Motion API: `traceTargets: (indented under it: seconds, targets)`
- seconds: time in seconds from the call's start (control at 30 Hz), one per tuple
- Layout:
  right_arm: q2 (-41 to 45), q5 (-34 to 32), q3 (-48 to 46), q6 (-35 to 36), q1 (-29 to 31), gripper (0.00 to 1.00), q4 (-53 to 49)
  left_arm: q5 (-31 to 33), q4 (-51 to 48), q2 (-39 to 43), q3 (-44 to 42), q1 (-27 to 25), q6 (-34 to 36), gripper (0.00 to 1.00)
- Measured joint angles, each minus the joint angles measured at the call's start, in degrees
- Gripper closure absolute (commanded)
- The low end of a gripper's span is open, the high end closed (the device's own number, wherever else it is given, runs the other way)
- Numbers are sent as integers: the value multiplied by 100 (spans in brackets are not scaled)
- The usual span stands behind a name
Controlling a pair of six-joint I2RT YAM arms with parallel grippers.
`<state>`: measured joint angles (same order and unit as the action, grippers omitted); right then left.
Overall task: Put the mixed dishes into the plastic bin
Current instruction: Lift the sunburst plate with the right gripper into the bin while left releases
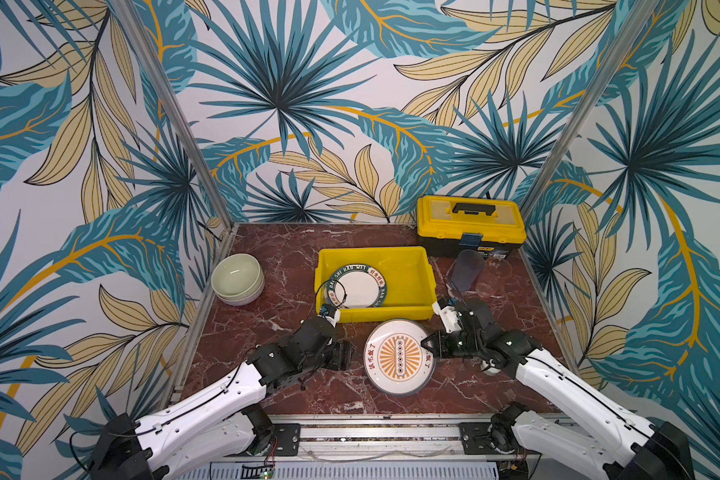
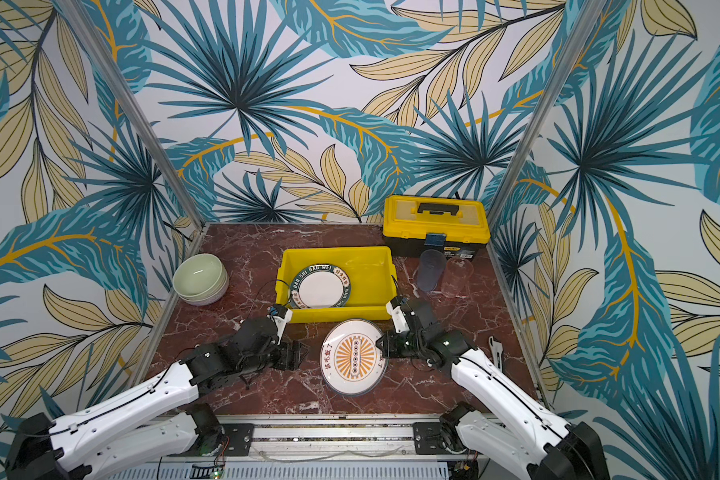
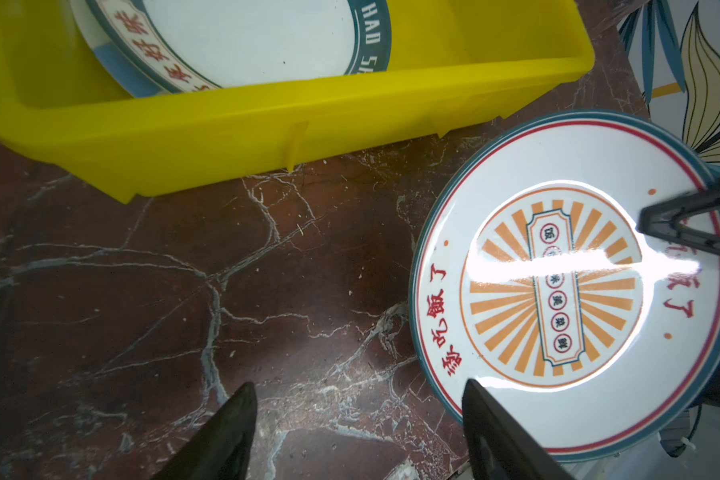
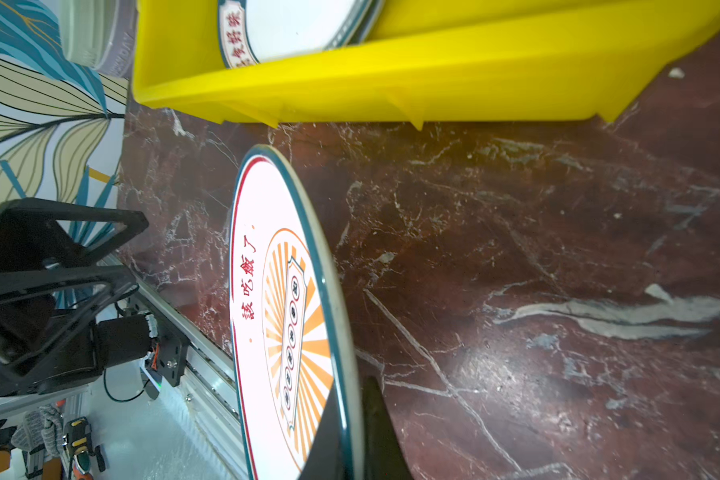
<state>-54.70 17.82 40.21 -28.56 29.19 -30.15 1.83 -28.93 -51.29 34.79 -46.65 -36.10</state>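
Both top views hang high over the front edge of the table, tilted down toward the leaf-print back wall. They're far enough back to take in the whole marble top, and it's pretty much the same shot, just nudged sideways. Left wrist cam looks down from close range at the sunburst plate and the near wall of the yellow bin. Right wrist cam sits even closer, catching that same plate almost edge-on plus the same bin wall.
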Motion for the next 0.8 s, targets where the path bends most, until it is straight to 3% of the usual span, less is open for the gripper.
traceTargets:
  seconds: [0.37, 0.8]
  targets:
    - [-151, -826, 1259, 66, 2, 100, -212, 476, -387, 710, -2, 157, 225, 9]
    - [-1644, -1696, 2551, 337, 0, 100, 68, 496, -525, 741, -2, 210, 343, 8]
